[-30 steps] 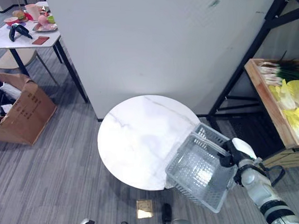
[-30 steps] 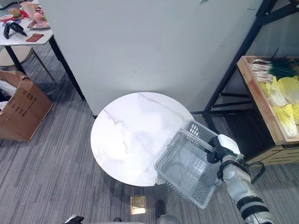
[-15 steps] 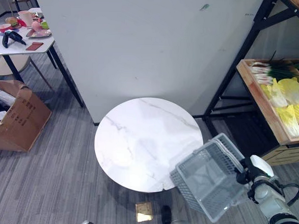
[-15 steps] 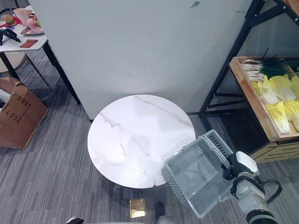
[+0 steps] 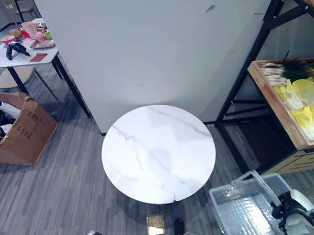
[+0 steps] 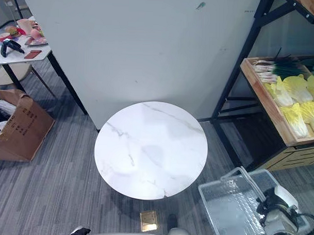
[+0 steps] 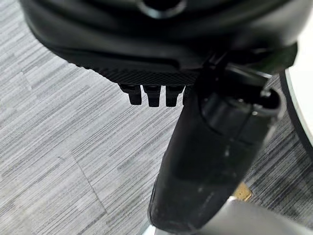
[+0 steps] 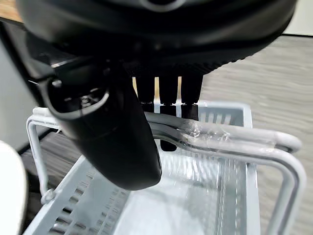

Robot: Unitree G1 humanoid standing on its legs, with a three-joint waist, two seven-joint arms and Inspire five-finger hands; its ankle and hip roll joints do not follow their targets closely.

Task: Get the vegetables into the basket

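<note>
A translucent white plastic basket (image 5: 246, 218) hangs empty over the floor, just off the lower right of the round marble table (image 5: 158, 153). My right hand (image 5: 290, 207) is shut on its handle (image 8: 230, 139), fingers curled round the bar in the right wrist view. The vegetables lie in a wooden tray (image 5: 271, 101) on the shelf at the right: yellow-green cabbages (image 5: 302, 99) and a bunch of green onions (image 5: 285, 73). In the left wrist view my left hand (image 7: 205, 147) hangs low over the carpet with open fingers and nothing in it.
A black shelf frame (image 5: 246, 69) stands between the table and the tray. A grey partition (image 5: 149, 45) rises behind the table. At the left are a cardboard box (image 5: 22, 131) and a side table (image 5: 25, 51) with small items.
The basket has come off the table's right edge and moved down and to the right with my right hand, levelling out over the floor. The camera has shifted slightly.
</note>
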